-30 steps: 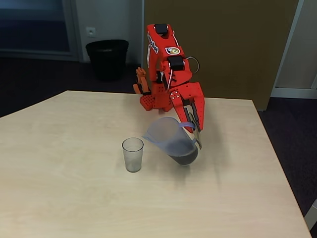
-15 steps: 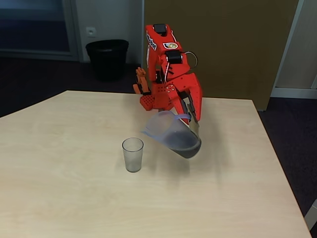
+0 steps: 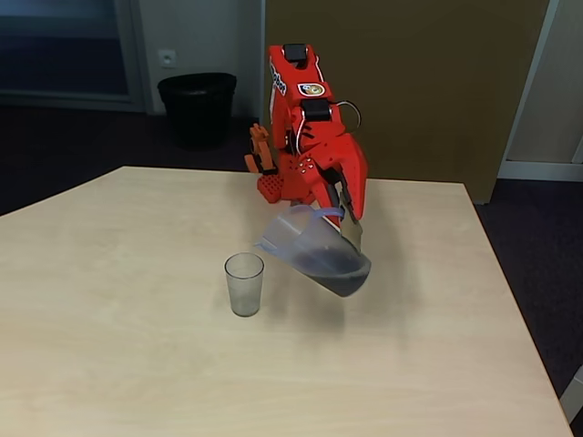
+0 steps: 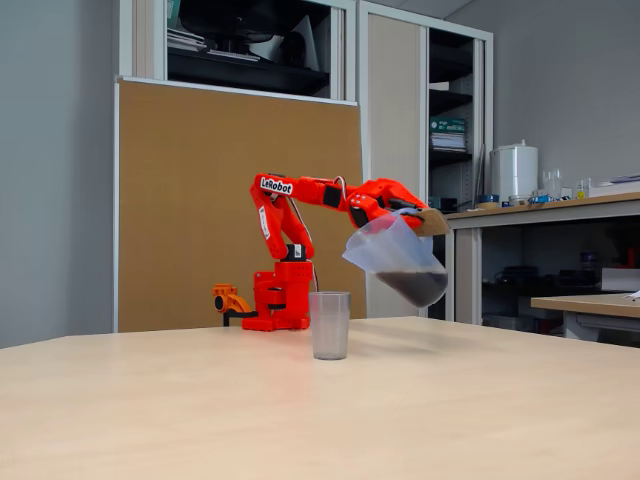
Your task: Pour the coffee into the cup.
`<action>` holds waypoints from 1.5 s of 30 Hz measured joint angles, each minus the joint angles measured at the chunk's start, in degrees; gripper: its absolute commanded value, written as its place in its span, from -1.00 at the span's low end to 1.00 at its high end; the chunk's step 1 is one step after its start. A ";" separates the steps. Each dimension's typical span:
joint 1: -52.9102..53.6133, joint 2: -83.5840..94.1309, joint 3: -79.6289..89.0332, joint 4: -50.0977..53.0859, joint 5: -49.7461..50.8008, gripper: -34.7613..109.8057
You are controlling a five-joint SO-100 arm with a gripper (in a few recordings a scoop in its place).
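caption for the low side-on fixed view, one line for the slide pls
Red arm's hand holds the pitcher of coffee aloft, tilted toward the empty cup on the table.

The red arm's fingers clamp the handle of a translucent pitcher, held above the desk and tilted left. Coffee pools inside. The cup stands upright, left of it.

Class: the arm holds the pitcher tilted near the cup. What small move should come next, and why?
Probably shift the pitcher sideways until its spout is over the cup. In both fixed views the pitcher hangs tilted to the right of the cup, the coffee pooled at its base, and the cup looks empty.
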 measured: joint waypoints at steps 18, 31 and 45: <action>1.67 0.26 6.42 -8.79 9.40 -0.52; 2.81 0.62 7.38 -10.63 14.41 -0.52; 3.69 3.25 8.26 -10.99 16.44 -0.52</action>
